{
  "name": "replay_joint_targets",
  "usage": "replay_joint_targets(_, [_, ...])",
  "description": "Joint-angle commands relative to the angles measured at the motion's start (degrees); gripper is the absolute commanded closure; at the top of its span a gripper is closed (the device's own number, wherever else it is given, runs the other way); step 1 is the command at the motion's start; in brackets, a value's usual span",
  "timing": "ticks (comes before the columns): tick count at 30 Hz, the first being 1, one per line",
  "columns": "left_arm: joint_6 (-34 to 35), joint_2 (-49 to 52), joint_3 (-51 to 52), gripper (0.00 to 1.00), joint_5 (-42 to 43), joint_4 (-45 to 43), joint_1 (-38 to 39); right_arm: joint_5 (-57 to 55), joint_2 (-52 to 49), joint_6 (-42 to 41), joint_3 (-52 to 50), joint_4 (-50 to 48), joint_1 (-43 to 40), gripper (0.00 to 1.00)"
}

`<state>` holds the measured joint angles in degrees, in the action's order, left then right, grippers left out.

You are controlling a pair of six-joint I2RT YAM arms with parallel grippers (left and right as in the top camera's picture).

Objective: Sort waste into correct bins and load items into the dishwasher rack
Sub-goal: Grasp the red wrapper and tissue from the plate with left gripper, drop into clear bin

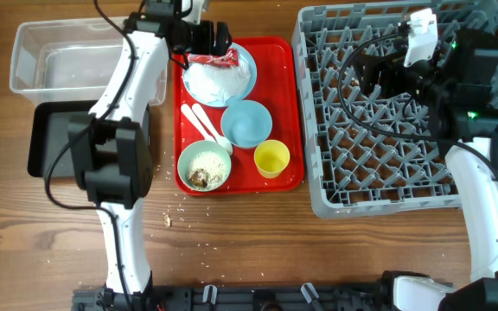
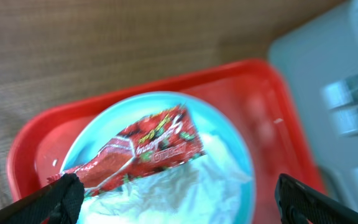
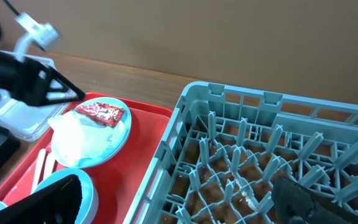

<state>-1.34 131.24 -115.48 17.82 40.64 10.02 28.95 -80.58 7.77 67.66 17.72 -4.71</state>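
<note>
The red snack wrapper (image 1: 213, 59) (image 2: 148, 146) lies on crumpled white tissue (image 1: 219, 82) (image 2: 179, 186) on the pale blue plate (image 1: 249, 65) (image 2: 244, 162). My left gripper (image 1: 210, 39) (image 2: 179, 205) is open and empty just above them, one finger on each side. On the tray also sit the pale blue bowl (image 1: 246, 123), the yellow cup (image 1: 271, 159), the white fork and spoon (image 1: 206, 125), and the pale green bowl (image 1: 204, 166) holding rice scraps. My right gripper (image 1: 366, 69) (image 3: 179, 205) is open and empty over the grey dishwasher rack (image 1: 387, 130) (image 3: 260, 155).
The dishes stand on a flat red serving tray (image 1: 292, 104). The clear tub (image 1: 67, 60) is at the far left, with the black tray (image 1: 54, 138) in front of it. Rice crumbs (image 1: 171, 216) lie on the table in front of the red tray.
</note>
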Motion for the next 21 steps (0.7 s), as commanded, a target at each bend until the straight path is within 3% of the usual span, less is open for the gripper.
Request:
replay_joint_targets(1, [-8.2, 5.7, -0.9, 0.0, -4.9, 0.4, 2.3, 1.6, -0.7, -0.5, 1.2, 0.0, -0.2, 0.0])
replay_joint_targets(7, [-16.7, 12.0, -0.9, 0.0, -7.0, -3.0, 3.5, 1.6, -0.7, -0.5, 1.2, 0.4, -0.2, 0.0])
replay_joint_targets(8, [-17.9, 12.9, -0.9, 0.04, -7.0, -3.4, 3.5, 1.6, -0.7, -0.5, 1.2, 0.4, -0.2, 0.0])
replay_joint_targets(9, [-18.0, 13.7, -0.9, 0.17, -7.0, -3.5, 3.5, 1.6, -0.7, -0.5, 1.2, 0.4, -0.2, 0.0])
replay_joint_targets(10, [-18.0, 14.2, -0.9, 0.38, -7.0, -3.4, 3.5, 1.6, -0.7, -0.5, 1.2, 0.6, 0.0, 0.0])
replay_joint_targets(11, [-18.0, 14.7, -0.9, 0.7, -7.0, -3.3, 3.5, 1.5, -0.7, -0.5, 1.2, 0.9, 0.0, 0.0])
replay_joint_targets(12, [-17.9, 14.8, -0.9, 0.94, -7.0, -2.9, 3.5, 1.5, -0.7, -0.5, 1.2, 0.9, -0.1, 0.0])
replay_joint_targets(16, [-13.9, 13.1, -0.9, 0.96, -7.0, -3.2, 3.6, 0.7, -0.7, -0.5, 1.2, 1.9, -0.1, 0.0])
replay_joint_targets(21, [-0.5, -2.0, -2.0, 0.96, -7.0, -1.3, 0.8, 0.7, -0.7, -1.9, 1.2, 2.1, -0.1, 0.0])
